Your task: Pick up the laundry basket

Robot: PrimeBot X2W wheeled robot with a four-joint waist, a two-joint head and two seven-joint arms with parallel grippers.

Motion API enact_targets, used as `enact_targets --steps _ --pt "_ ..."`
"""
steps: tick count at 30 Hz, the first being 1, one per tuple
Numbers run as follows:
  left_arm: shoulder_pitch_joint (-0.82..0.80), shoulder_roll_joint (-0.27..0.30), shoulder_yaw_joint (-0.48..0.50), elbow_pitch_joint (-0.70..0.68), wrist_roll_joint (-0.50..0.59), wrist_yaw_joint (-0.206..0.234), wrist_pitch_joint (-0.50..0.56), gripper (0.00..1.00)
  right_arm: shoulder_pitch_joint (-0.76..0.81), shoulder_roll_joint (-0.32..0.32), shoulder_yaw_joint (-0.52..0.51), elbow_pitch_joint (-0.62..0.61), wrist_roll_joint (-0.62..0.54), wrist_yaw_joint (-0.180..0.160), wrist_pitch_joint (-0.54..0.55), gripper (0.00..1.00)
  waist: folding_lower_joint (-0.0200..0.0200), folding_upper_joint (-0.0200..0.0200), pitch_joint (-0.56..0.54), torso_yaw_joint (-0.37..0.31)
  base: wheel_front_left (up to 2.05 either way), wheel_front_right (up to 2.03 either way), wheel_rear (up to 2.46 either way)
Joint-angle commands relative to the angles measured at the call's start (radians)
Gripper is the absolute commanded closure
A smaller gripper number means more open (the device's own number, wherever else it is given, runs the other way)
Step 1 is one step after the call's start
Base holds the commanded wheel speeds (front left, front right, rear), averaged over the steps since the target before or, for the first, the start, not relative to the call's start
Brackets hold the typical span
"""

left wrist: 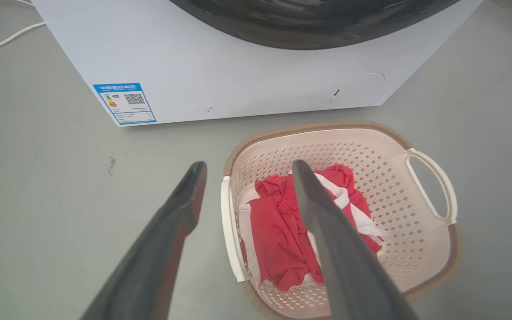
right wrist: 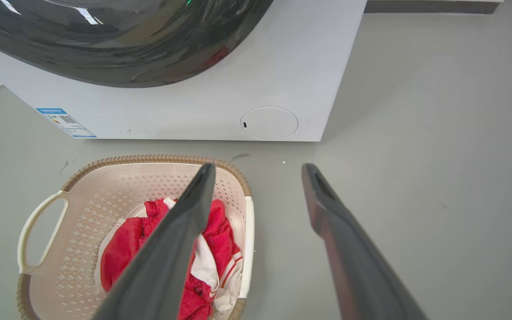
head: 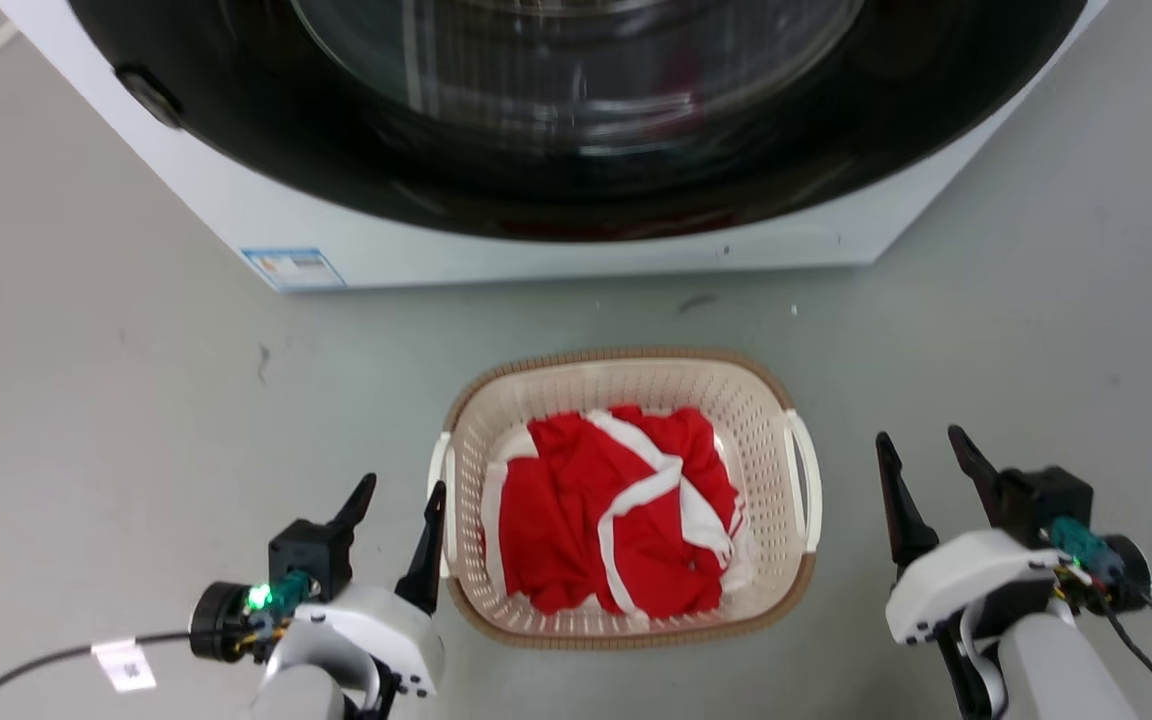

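Grey floor (head: 86, 400) carries the laundry basket (head: 756, 400), which stands just in front of the white washing machine (head: 576, 255) with a red and white garment (head: 576, 510) heaped inside. My left gripper (head: 403, 485) is spread wide and holds nothing; its fingers sit either side of the basket's left handle (left wrist: 227, 222). My right gripper (head: 918, 435), equally wide and empty, hangs just beside the right handle (head: 804, 480).

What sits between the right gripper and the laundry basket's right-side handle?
Bare grey floor, per the head view: nothing lies between the open right gripper and the white handle on the right side of the laundry basket.
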Motion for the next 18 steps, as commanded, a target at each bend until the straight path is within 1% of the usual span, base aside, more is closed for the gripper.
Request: enact_targets --steps 1,4,9,10,15,18 --pt "-0.033 0.009 -0.002 0.023 -0.001 0.001 -0.003 0.0 -0.038 0.001 0.001 0.026 -0.007 -0.001 -0.003 0.0 -0.0001 -0.0001 0.069 -0.01 0.0 0.0 0.0" --pt "-0.091 0.025 -0.019 0.1 -0.005 0.001 -0.003 0.0 -0.099 0.002 0.008 0.101 -0.006 -0.001 0.0 0.0 -0.0001 -0.0001 0.121 -0.014 0.0 0.0 0.0" --pt "-0.2 0.045 -0.053 0.229 -0.022 0.001 -0.003 0.0 -0.205 0.001 0.03 0.226 0.031 -0.001 0.029 0.0 -0.0001 -0.0001 0.204 -0.014 0.0 0.0 0.0" --pt "-0.2 0.045 -0.053 0.229 -0.022 0.001 -0.003 0.0 -0.205 0.001 0.03 0.226 0.031 -0.001 0.029 0.0 -0.0001 -0.0001 0.204 -0.014 0.0 0.0 0.0" --pt "-0.312 0.062 -0.098 0.363 -0.054 0.001 -0.003 0.0 -0.309 0.002 0.047 0.334 0.031 -0.001 0.067 0.0 -0.0001 -0.0001 0.273 -0.01 0.0 0.0 0.0" --pt "-0.373 0.062 -0.137 0.437 -0.082 0.001 -0.003 0.0 -0.369 0.001 0.069 0.388 0.042 -0.001 0.09 0.0 -0.0001 -0.0001 0.307 -0.006 0.0 0.0 0.0"
